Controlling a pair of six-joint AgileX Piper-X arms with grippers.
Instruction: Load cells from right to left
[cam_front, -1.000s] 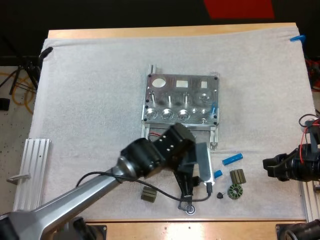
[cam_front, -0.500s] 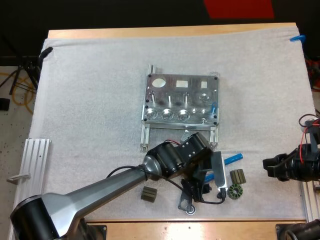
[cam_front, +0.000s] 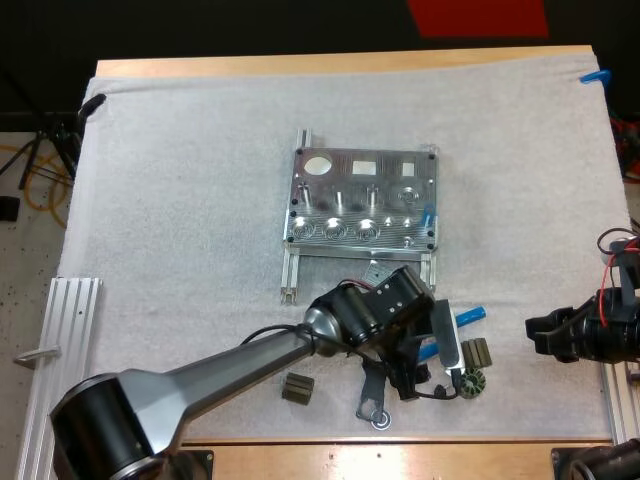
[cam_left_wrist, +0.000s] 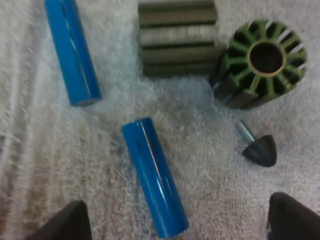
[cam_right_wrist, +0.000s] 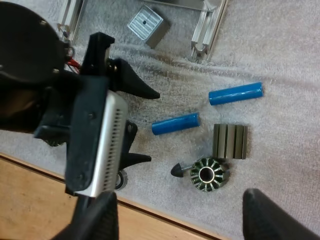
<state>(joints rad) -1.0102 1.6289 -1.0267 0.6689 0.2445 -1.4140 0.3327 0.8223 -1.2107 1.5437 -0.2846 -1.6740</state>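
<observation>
The metal fixture lies mid-mat with one blue cell standing in its right end. Two loose blue cylinders rest on the mat below it, one nearer and one farther. My left gripper hovers open just above the nearer cylinder, one fingertip on each side and clear of it. The high view puts this left gripper beside the dark parts. My right gripper waits open at the mat's right edge, its fingers wide apart.
A ribbed dark block, a green slotted rotor and a small black cone crowd the cylinders. Another ribbed block and a washer lie near the front edge. A small square metal block sits by the fixture's rails.
My left arm has swung to the right and come down over the loose blue cylinders. The right arm has stayed still.
</observation>
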